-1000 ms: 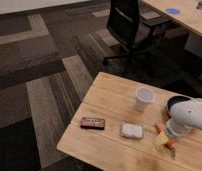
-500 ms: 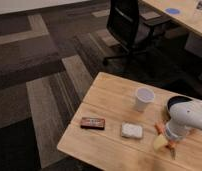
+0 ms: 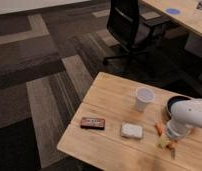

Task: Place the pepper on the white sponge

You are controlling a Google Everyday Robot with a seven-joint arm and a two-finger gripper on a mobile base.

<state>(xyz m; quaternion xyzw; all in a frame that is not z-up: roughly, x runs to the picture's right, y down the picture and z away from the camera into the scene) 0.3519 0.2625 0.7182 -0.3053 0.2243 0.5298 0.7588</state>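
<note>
With the gripper (image 3: 170, 145) closing low over the pepper (image 3: 159, 129), a shallow pinch could drop it before reaching the white sponge (image 3: 131, 131) at nine o'clock.

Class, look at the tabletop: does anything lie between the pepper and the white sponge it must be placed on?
Nothing visible does. Bare table separates the pepper from the white sponge to its left. The gripper is down at the pepper; the cup stands farther back.

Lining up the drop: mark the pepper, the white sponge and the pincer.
pepper (image 3: 159, 128), camera view, orange body
white sponge (image 3: 131, 131), camera view, top face middle
pincer (image 3: 170, 145), camera view, between the tips, right of the pepper
</note>
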